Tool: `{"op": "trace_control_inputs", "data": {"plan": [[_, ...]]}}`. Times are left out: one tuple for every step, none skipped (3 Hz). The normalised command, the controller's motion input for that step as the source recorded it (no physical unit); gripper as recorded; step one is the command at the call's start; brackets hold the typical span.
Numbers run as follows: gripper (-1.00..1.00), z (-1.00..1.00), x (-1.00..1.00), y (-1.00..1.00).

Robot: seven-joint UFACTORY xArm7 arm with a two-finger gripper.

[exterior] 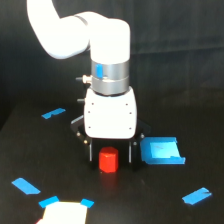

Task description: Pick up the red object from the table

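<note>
With the end effector spread and its dark fingers straddling the red object, which sits mid-worktop toward the near edge, I'd check it's centred, close gently, then lift straight up.

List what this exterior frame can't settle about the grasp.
- Contact: the gripper fingers flank the red object; they don't touch it yet, and how they will meet it is unclear.
- Lift: whether the object will come off the table is unclear.
- White patch: cut off by the bottom edge, overexposed.
</note>
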Motion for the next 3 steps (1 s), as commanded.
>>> {"op": "trace_control_inputs", "data": {"plan": [[-0.78,-0.09,-1.0,0.29],[-0.98,-0.31,-0.09,0.18],[-1.0,0.53,0.32,-0.49]]}}
